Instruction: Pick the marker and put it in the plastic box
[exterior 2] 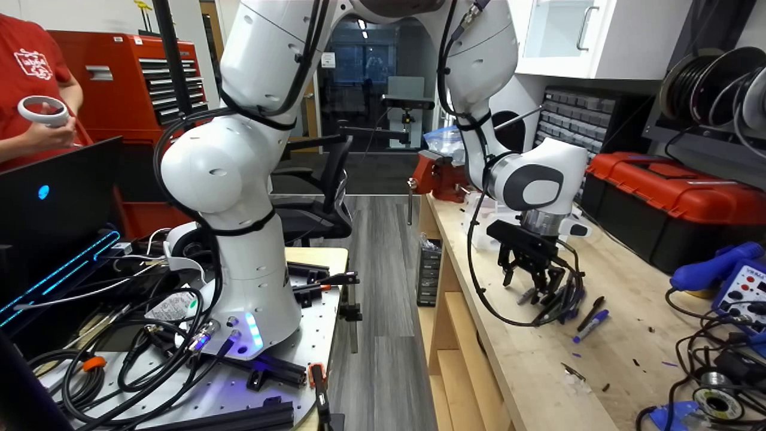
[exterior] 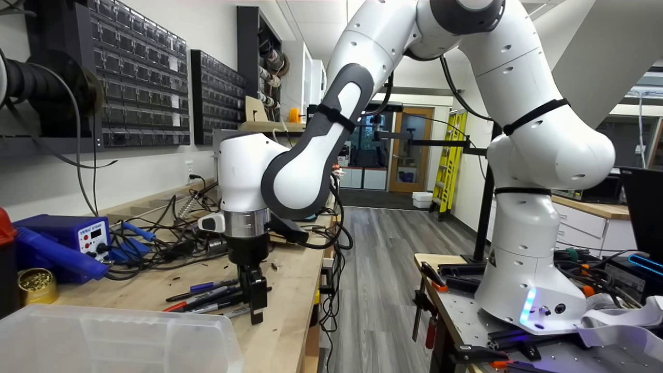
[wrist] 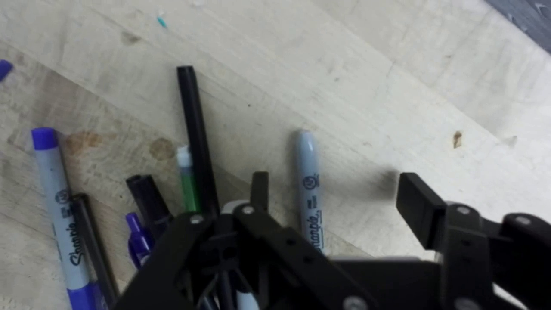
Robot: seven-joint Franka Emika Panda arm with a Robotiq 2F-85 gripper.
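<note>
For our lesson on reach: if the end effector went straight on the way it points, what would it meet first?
Probably the wooden benchtop: the end effector points down, open, its fingers either side of the grey marker. Depth is unclear; something hidden beneath one finger could come first.

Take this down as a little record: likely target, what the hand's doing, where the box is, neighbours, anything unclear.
Likely target: grey Sharpie marker, lying on the wooden bench
Hand: open, one finger to each side of the marker, gaps visible
Destination: translucent plastic box, near foreground of an exterior view; marker not in it
Neighbours: long black pen, green-and-white pen, blue-and-grey Sharpie
Unclear: whether the box holds anything; one end of the marker, hidden behind the hand
</note>
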